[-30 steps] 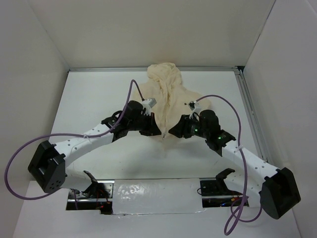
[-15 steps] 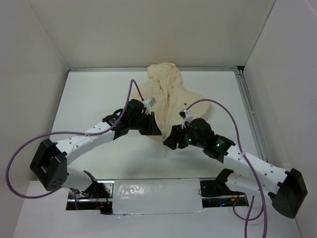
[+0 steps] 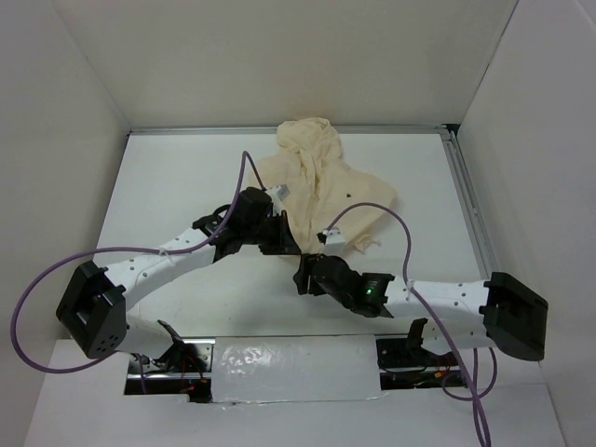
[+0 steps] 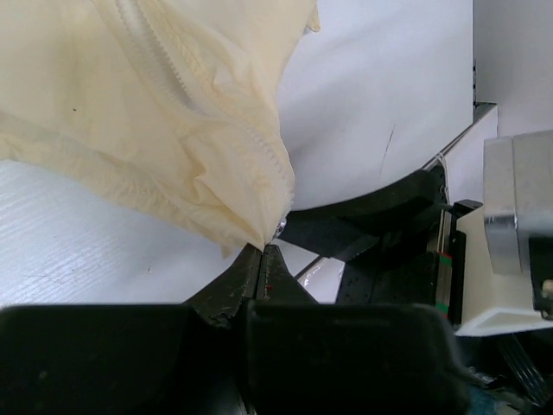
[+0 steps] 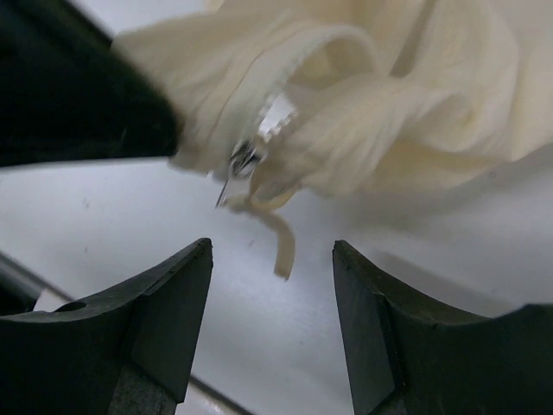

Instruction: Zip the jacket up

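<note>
Cream jacket hem pinched in closed left tool; right tool open, just short of hem.

No readable text, labels or numbers

L jaws pinched closed; R jaws spread wide apart.

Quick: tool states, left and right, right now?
Left tool: shut on the jacket at its bottom corner.
Right tool: open, holding nothing, just short of the jacket.
</note>
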{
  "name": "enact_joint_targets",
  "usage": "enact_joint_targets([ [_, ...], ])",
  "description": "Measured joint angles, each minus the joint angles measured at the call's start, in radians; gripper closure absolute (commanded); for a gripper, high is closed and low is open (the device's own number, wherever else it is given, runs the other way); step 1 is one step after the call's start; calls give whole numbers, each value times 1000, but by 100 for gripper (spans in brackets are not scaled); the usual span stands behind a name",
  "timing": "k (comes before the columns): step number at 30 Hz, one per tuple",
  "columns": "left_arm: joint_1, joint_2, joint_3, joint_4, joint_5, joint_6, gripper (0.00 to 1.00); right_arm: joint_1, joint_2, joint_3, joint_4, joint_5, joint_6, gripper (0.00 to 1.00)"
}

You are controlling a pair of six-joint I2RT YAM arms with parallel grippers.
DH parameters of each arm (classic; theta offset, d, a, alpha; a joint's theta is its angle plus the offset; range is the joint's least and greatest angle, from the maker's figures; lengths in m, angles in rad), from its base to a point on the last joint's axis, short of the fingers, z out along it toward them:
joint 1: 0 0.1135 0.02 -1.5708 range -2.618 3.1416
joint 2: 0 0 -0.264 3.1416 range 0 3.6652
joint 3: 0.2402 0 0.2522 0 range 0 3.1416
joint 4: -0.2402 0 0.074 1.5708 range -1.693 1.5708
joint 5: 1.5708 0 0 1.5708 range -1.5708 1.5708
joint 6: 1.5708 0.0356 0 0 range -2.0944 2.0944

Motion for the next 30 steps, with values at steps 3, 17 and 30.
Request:
enact_joint_targets([
  [3,0,0,0,-3,-1,-5,100,2,61,16,34,90,53,35],
  [17,0,-16,0,-3,0,-21,100,1,105,28,151,171,111,98],
  [30,-6,-35,-16,23,-64,16,100,-378,-63,146,-138,-576,-103,100],
])
